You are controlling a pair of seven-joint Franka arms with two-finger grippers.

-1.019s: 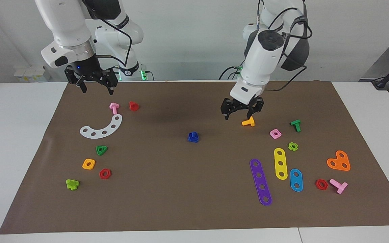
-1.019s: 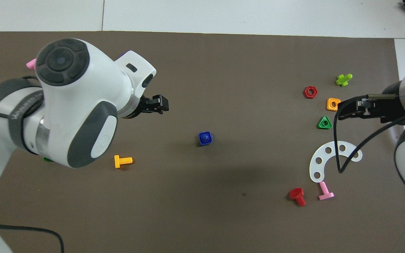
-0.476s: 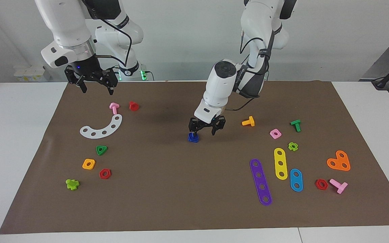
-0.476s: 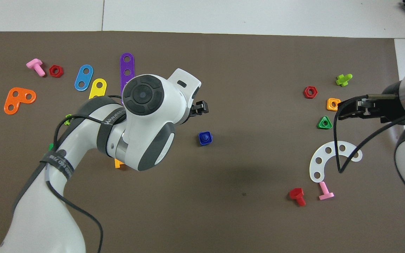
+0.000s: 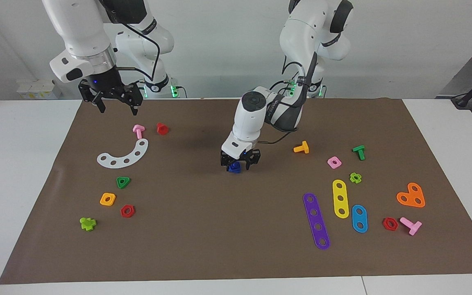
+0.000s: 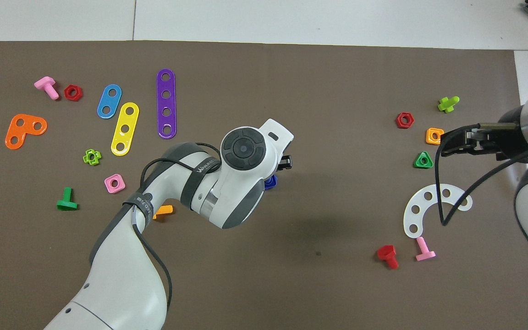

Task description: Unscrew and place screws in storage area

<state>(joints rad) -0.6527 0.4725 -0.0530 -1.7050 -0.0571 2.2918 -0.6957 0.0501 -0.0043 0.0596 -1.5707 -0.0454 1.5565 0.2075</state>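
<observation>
Blue screw (image 5: 234, 167) is straddled at mid-mat by the spread fingers of the left gripper (image 5: 240, 161), directly above it; the right gripper (image 5: 116, 102) waits, spread.

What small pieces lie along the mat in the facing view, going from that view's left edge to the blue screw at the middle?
Lime cross piece → orange square nut → green triangular nut → red hex nut → pink bolt → red bolt → blue screw, under the left hand.
</observation>
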